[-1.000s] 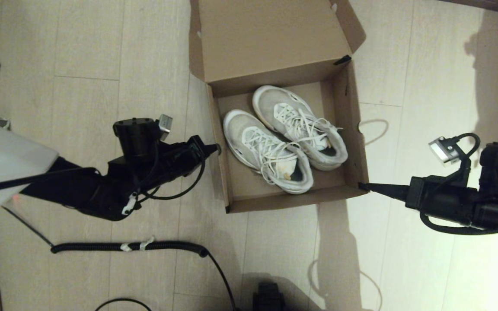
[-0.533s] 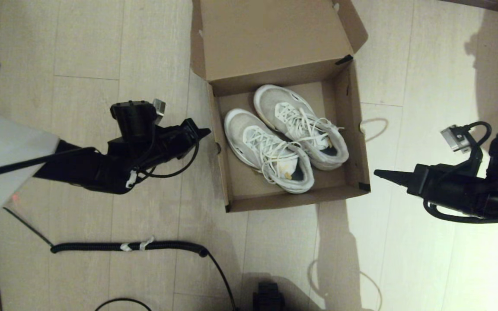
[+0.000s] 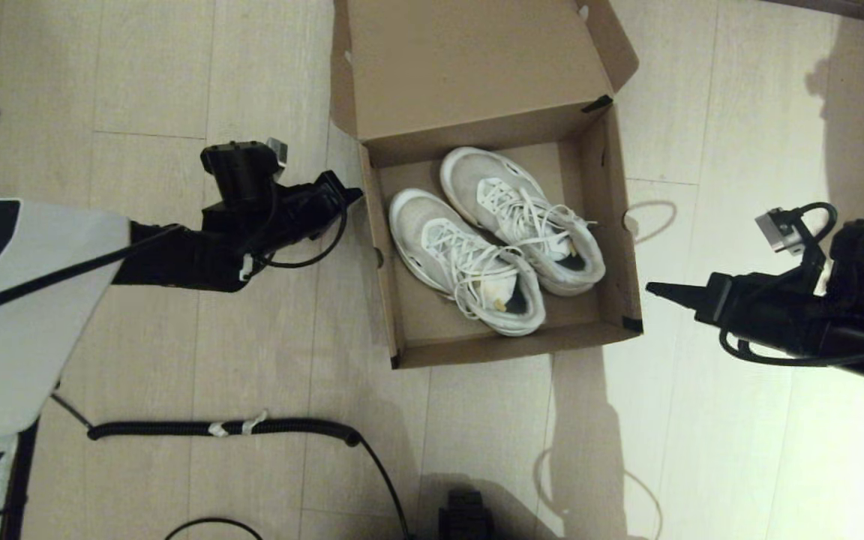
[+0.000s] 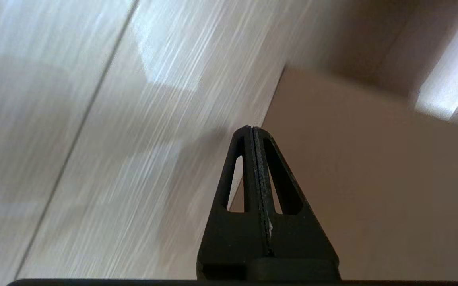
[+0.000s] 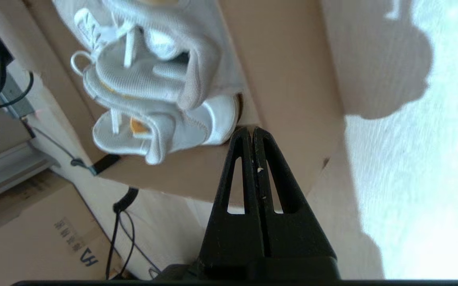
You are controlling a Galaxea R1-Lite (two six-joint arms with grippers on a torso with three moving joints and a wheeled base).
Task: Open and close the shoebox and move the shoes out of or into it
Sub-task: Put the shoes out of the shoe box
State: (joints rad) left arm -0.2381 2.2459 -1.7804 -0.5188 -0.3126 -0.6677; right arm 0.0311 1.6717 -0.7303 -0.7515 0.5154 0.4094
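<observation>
Both grippers are clenched on nothing: the right gripper (image 3: 649, 287) tapers to a black wedge just off the shoebox (image 3: 616, 225) right wall, the left gripper (image 3: 357, 195) beside its left wall. The corrugated brown box stands on pale wood-grain floor (image 3: 177, 75), flap lid folded back at the far side. The mesh shoes (image 3: 492, 240) lie inside, laces loose; the right wrist view shows their padded heel collars (image 5: 189, 79)

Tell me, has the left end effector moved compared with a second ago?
Yes. The left end effector has pulled off the shoebox's left wall and shifted farther from the robot, toward the box's lid end.
</observation>
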